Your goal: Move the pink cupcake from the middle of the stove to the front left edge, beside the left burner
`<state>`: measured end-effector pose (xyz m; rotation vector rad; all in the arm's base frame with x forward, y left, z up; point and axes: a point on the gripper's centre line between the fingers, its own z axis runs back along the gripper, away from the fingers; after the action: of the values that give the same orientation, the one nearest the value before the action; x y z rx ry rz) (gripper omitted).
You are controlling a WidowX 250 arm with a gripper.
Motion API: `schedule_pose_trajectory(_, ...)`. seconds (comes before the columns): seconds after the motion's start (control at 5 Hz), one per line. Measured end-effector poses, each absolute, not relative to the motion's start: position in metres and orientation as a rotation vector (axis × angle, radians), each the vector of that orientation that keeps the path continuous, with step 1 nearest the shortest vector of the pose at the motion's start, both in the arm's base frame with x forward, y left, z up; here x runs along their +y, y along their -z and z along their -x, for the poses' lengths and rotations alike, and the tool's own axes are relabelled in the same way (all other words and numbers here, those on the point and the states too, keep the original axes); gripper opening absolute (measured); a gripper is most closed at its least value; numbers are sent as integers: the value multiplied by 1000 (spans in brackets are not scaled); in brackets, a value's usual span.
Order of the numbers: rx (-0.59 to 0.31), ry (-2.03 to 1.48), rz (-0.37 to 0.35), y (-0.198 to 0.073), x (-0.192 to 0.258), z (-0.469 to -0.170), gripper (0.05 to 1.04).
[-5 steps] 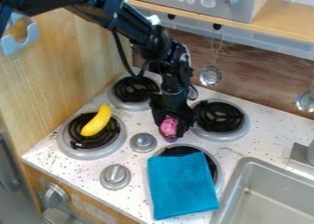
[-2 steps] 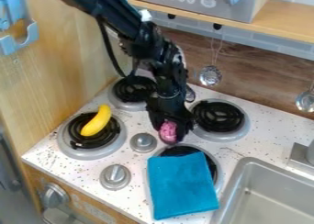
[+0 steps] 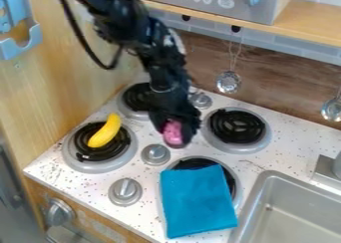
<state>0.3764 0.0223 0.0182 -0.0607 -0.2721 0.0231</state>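
The black gripper point(image 3: 176, 137) hangs over the middle of the stove top, shut on a pink and purple object point(image 3: 173, 132) held between its fingers. Just below and left of it is a metal knob; the blue cloth point(image 3: 198, 201) lies lower down, partly over the front right burner. A yellow banana point(image 3: 105, 131) rests on the front left burner point(image 3: 120, 161), to the left of the gripper.
Behind the gripper are the back left burner point(image 3: 135, 98) and the back right burner point(image 3: 236, 127). Metal knobs point(image 3: 155, 155) stand between the burners. A grey sink point(image 3: 293, 209) is at the lower right, and ladles point(image 3: 228, 81) hang on the back wall.
The gripper has risen and shifted slightly left with the pink and purple object in it. The arm's upper part has also moved left. The banana and cloth have stayed put.
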Motion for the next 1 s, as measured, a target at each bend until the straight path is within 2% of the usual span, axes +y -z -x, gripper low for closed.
schedule_pose_trajectory(0.4, -202, -103, 52, -32, 70, -324, 874)
schedule_pose_trajectory(0.6, -136, -122, 42, -25, 91, -299, 874)
schedule_pose_trajectory(1.0, -53, -113, -1, -6, 113, -279, 874)
